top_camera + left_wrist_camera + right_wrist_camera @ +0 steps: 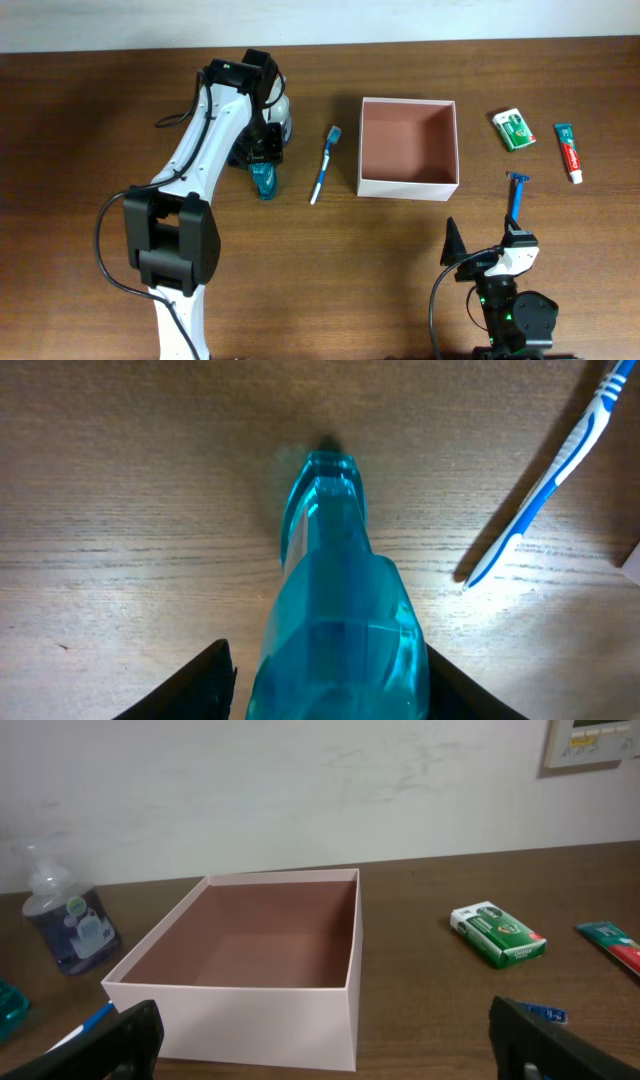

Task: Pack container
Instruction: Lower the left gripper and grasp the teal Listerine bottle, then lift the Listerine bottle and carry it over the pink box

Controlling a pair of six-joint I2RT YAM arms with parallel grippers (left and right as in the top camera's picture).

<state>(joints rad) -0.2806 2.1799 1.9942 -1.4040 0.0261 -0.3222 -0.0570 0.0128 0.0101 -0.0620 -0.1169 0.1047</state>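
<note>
On the brown wooden table (80, 120) I see the square container (405, 187), white-walled and pink inside, sitting right of centre. My left gripper (331, 655) straddles the translucent teal plastic bottle (330, 560), fingers spread, with a gap showing on one side. My right gripper (325, 1020) is spread wide, holding nothing.

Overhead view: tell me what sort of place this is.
Likely an indoor robotics test bench: a wooden table against a plain white wall, a left arm and right arm at it, and a toothbrush and toothpaste laid beside an open container.
</note>
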